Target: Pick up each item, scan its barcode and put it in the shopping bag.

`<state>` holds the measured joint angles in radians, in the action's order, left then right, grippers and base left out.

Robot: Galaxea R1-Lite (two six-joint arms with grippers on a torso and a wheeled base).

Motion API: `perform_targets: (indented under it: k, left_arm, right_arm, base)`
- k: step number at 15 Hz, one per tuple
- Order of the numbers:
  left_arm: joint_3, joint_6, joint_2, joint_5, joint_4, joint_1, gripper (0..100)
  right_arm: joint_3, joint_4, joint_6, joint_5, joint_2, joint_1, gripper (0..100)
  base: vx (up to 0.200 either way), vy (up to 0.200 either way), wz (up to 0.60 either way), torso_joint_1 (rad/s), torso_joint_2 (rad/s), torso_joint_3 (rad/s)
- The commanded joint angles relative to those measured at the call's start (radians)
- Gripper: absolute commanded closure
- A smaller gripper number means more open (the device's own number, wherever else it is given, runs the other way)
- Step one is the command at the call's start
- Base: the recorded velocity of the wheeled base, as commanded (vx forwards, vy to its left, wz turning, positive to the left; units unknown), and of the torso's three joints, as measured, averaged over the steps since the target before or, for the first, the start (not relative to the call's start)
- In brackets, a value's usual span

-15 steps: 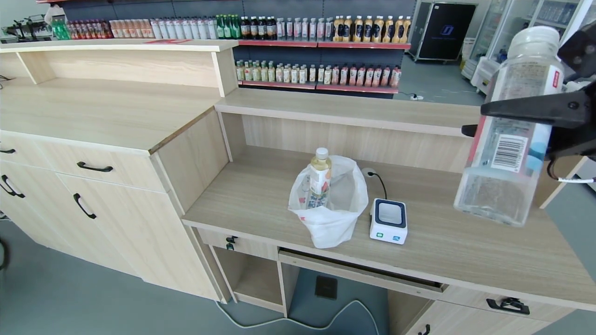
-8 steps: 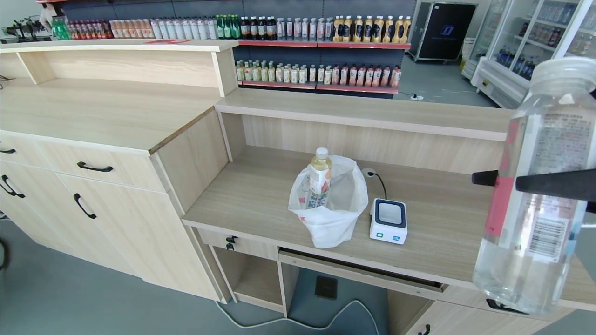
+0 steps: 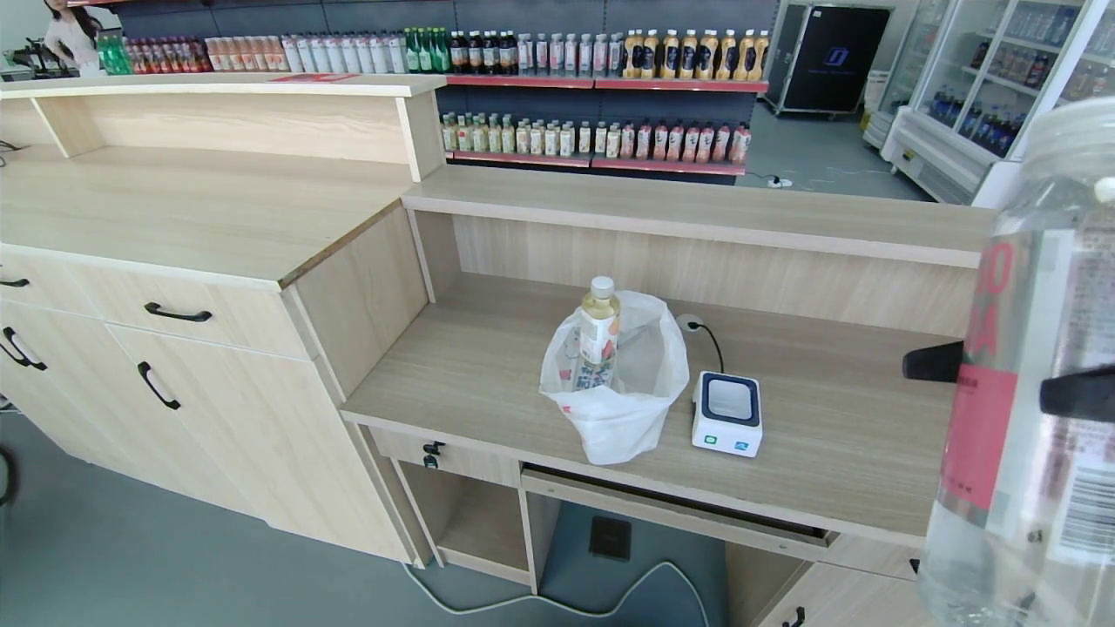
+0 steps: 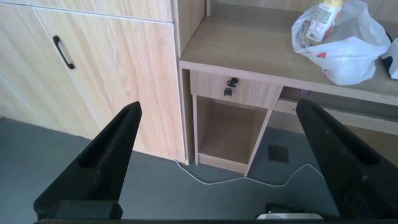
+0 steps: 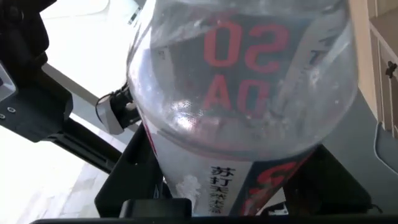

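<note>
Over the last second the clear bottle (image 3: 1037, 392) has swung from a tilt high on the right, barcode toward the head camera, down to upright and closer to the lens, sliding toward the picture's right edge. The bag and scanner have not shifted.

The right tool (image 3: 1002, 379) is clamped on the bottle's middle, one black finger (image 3: 932, 361) on each side. The head view shows the bottle's red label strip and part of a barcode (image 3: 1089, 514) at the edge. The right wrist view looks along the bottle (image 5: 249, 93) from very close, with red lettering through the clear wall and the tool (image 5: 236, 186) gripping below it. In the head view the bottle hides the right end of the counter (image 3: 827, 435).

The left tool (image 4: 214, 162) is held well above counter height with its fingers spread wide and nothing between them. Its camera looks at the grey floor, a cable (image 4: 249, 180), the counter's front with a keyed drawer (image 4: 233, 90), an open cubby and a cupboard door (image 4: 93, 68) with a black handle.

On the counter stands the white shopping bag (image 3: 618, 392), mouth open, with a tea bottle (image 3: 598, 335) upright inside. The left wrist view catches the bag (image 4: 348, 46) at the counter's front edge. The scanner (image 3: 727, 414) sits just beside the bag on the robot's right, its cord running back.

Beyond the counter's raised ledge are shelves (image 3: 601, 52) of drinks and glass-door chillers (image 3: 984, 78).
</note>
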<state>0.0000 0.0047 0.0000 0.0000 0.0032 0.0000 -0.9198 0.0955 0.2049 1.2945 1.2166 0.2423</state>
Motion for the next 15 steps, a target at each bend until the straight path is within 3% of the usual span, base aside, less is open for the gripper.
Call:
perform_targets:
  k: [1, 14, 15]
  left_arm:
    - [0.000, 0.000, 0.000, 0.000, 0.000, 0.000, 0]
    - [0.000, 0.000, 0.000, 0.000, 0.000, 0.000, 0]
    - [0.000, 0.000, 0.000, 0.000, 0.000, 0.000, 0]
  right_arm:
    - [0.002, -0.002, 0.001, 0.000, 0.000, 0.025, 100]
    - [0.022, -0.013, -0.019, -0.007, -0.011, 0.075, 100]
    - [0.030, -0.013, -0.076, -0.060, -0.002, 0.072, 100]
  base:
    - [0.000, 0.000, 0.00, 0.000, 0.00, 0.000]
    - [0.000, 0.000, 0.00, 0.000, 0.00, 0.000]
    - [0.000, 0.000, 0.00, 0.000, 0.00, 0.000]
